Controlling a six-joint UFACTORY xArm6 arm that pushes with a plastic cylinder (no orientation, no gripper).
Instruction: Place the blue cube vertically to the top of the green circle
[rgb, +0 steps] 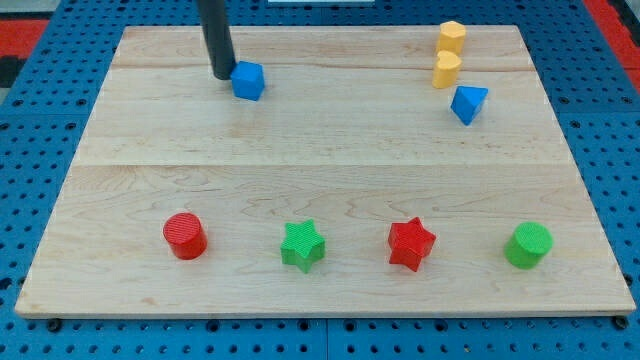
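Jaws: none fitted; the arm ends in a plain dark rod, so nothing is clenched, released or grasped.

Board (330, 140): pale wooden top on a blue perforated bench, carrying eight small blocks.

Rod: comes down from the top edge of the view; its tip (221, 75) rests on the board just left of the blue cube, touching it or very nearly so.

Blue cube (248, 80): far left of centre, well apart from its goal.

Green circle (528, 245): near right corner, upright, with bare board on its far side.

Other blocks, near row from the left: red circle (185, 236), green star (302, 245), red star (411, 243).

Far right group: two yellow blocks (451, 37) (446, 69), shape unclear, one just nearer than the other; a blue triangular block (468, 103) just to their near right.

Step in hand, by judgement: opening of the push, with the tip set on the cube's left face to drive it rightward.

Next move calls for: a long push right and somewhat nearer, passing the blue triangular block on its near side, stopping in line above the green circle.
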